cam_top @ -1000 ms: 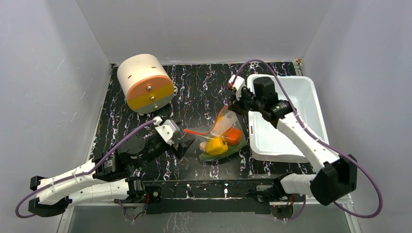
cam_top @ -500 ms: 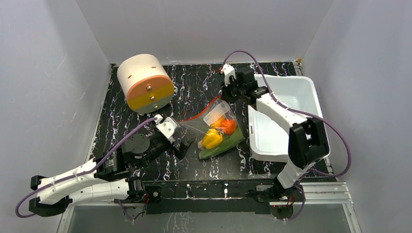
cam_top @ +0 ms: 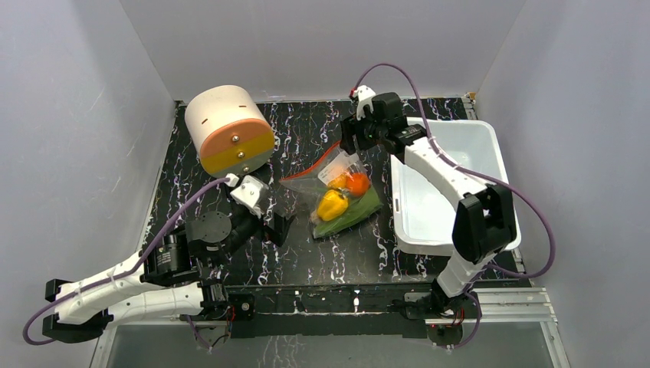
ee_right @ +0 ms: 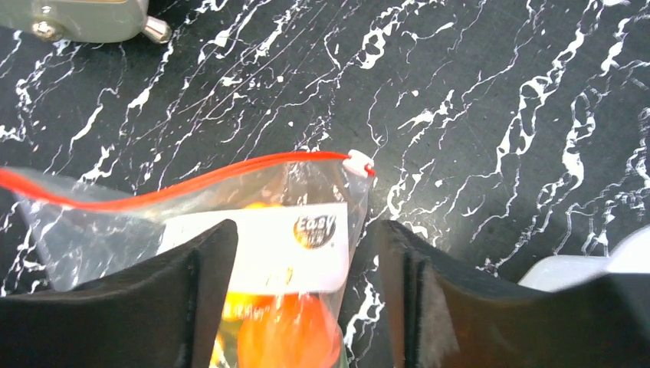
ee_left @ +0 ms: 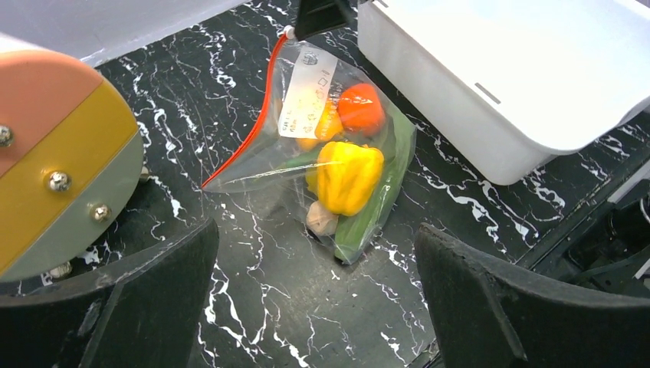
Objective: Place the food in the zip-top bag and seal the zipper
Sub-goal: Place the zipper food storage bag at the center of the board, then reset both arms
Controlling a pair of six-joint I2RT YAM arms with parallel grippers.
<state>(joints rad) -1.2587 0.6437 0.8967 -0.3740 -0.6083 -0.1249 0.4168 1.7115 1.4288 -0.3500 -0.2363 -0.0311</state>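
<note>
The zip-top bag (cam_top: 306,188) lies flat on the black marbled table, with the food inside it: a yellow pepper (ee_left: 346,175), an orange-red tomato (ee_left: 360,109), a long green pod (ee_left: 387,195) and a small pale piece (ee_left: 322,218). The red zipper (ee_right: 176,186) runs along the bag's mouth to a white slider (ee_right: 356,161) at the far corner. My right gripper (cam_top: 349,146) hovers open over that corner, its fingers (ee_right: 192,307) either side of the white label. My left gripper (ee_left: 318,307) is open, empty, and short of the bag's near end.
A white rectangular tub (cam_top: 490,176) stands right of the bag. A cream drum with an orange and yellow face (cam_top: 230,130) lies at the back left. The right arm arches over the tub's near right corner to its far left side.
My right gripper drew the bag's far corner toward the back left and opened. The left gripper opened fully and drew back left. The bag was pulled out flat.
</note>
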